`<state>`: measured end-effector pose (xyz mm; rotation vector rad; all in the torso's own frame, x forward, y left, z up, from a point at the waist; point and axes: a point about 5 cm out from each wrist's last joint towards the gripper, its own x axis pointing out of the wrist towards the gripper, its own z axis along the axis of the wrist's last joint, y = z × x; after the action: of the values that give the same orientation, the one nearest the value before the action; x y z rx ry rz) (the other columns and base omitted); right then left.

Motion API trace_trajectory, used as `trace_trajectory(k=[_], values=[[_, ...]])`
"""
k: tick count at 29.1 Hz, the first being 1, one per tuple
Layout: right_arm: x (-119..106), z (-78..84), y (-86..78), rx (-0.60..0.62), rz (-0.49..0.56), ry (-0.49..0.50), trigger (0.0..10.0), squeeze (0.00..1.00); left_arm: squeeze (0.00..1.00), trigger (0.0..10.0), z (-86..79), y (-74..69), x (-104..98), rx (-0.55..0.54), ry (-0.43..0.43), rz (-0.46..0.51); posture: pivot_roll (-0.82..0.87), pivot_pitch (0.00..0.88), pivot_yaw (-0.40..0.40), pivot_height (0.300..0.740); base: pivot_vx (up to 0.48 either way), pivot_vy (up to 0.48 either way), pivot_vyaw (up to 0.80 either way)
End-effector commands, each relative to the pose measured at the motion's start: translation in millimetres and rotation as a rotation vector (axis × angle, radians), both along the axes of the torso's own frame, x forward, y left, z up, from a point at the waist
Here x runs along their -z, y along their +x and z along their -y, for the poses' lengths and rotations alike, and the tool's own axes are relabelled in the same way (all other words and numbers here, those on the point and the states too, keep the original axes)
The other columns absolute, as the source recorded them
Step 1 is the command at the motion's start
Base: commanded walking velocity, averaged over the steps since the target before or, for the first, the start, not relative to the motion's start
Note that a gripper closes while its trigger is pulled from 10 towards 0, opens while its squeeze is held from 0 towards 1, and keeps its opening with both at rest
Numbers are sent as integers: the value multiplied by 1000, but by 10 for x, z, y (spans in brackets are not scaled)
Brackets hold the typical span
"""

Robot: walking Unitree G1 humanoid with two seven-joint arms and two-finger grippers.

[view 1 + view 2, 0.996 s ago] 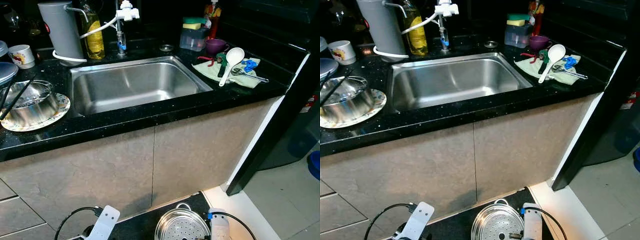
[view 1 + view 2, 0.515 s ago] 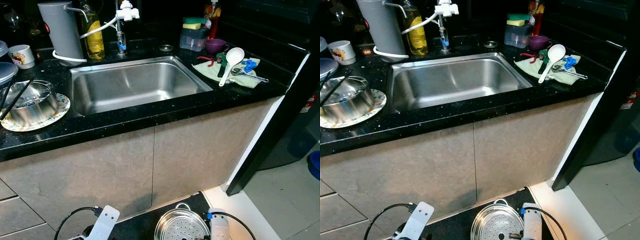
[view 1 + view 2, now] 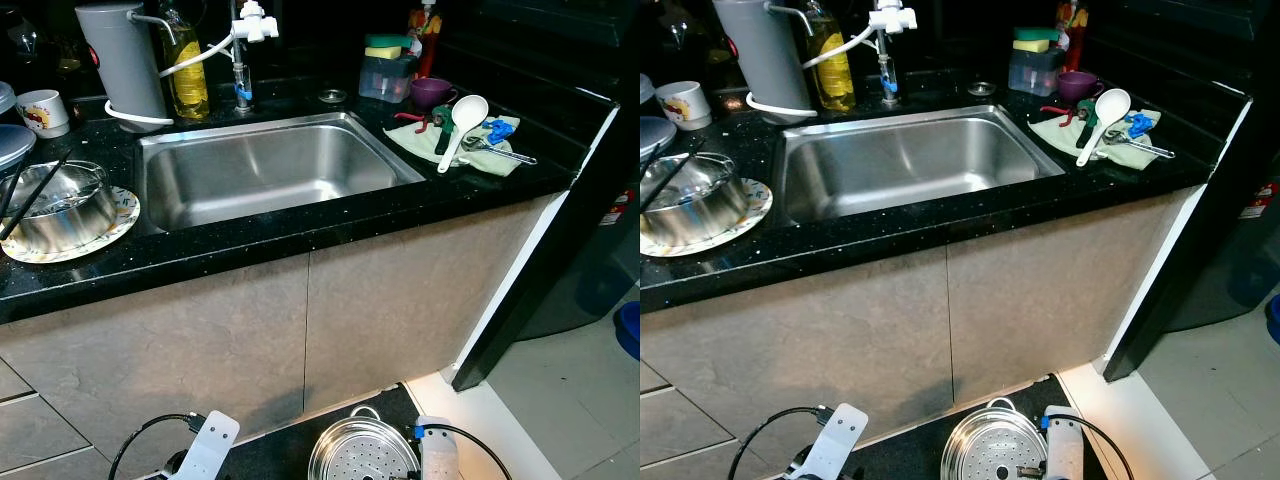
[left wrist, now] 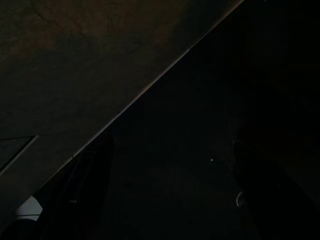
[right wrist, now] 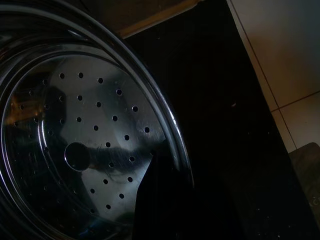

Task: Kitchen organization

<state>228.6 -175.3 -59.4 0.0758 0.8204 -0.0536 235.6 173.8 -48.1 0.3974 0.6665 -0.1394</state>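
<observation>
A black speckled countertop (image 3: 300, 225) holds a silver sink (image 3: 265, 170), with a grey canister (image 3: 125, 60) and yellow bottle (image 3: 187, 65) upper left, a white spoon (image 3: 462, 125) on a pale green cloth (image 3: 455, 145) upper right, and a silver perforated steamer (image 3: 362, 452) at bottom centre

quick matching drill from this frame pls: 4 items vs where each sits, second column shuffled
Items:
1. white plastic ladle
2. steel mixing bowl with black chopsticks
3. perforated steel steamer tray
4. yellow-green sponge

Places:
A. on the patterned plate, left of the sink
B. low down, by the right gripper
C. atop the clear plastic tub
D. on the pale green cloth, right of the sink

Pairs: 1-D, 2-A, 3-B, 4-C
</observation>
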Motion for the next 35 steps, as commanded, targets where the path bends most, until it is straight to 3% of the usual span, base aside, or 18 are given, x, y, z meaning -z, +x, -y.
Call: trace_trajectory(k=[1, 15, 20, 29, 35], values=[[47, -6, -72, -9, -22, -1, 10000, 0, 0, 10000, 2, -59, 48, -5, 1, -30, -67, 123, 0, 740, 0, 0, 0], [44, -19, -65, -20, -20, -3, 10000, 0, 0, 10000, -6, -58, 46, -6, 3, -29, -65, 124, -1, 740, 0, 0, 0], [41, -44, -58, -81, -23, -22, 10000, 0, 0, 10000, -3, -53, 42, 0, 6, -26, -66, 123, 1, 740, 0, 0, 0], [53, -92, -75, -128, -24, -45, 10000, 0, 0, 10000, 10, -49, 42, 7, 7, -27, -66, 125, 2, 740, 0, 0, 777], [65, -81, -94, -104, -32, -35, 10000, 0, 0, 10000, 1, -59, 47, 2, 6, -28, -66, 128, 4, 740, 0, 0, 0]])
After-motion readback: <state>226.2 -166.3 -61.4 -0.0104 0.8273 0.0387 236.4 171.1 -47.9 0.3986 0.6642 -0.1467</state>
